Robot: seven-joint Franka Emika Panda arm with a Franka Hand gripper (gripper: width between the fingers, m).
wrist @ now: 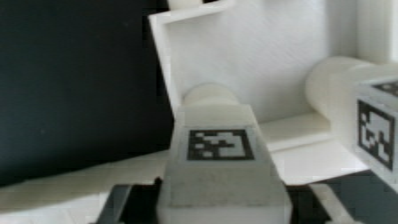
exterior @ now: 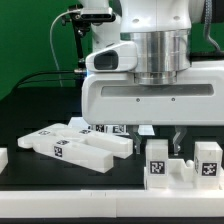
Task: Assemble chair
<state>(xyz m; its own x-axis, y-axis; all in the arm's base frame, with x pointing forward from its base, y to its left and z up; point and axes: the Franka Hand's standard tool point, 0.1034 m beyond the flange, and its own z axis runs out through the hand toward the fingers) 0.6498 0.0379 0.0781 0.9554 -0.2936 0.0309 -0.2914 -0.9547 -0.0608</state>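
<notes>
The gripper is in plain view, its grip unclear; a tagged block beside it is cropped.

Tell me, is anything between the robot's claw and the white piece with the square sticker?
Nothing visible is. In the wrist view the tagged white piece sits right at the gripper, between its fingers, with no other part before it.

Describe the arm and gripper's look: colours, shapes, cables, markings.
The gripper has a broad white boxy body with rounded corners and short dark fingers. Above it, a silver metal cylinder joins the white arm. Thin black cables trail behind. No readable markings show.
</notes>
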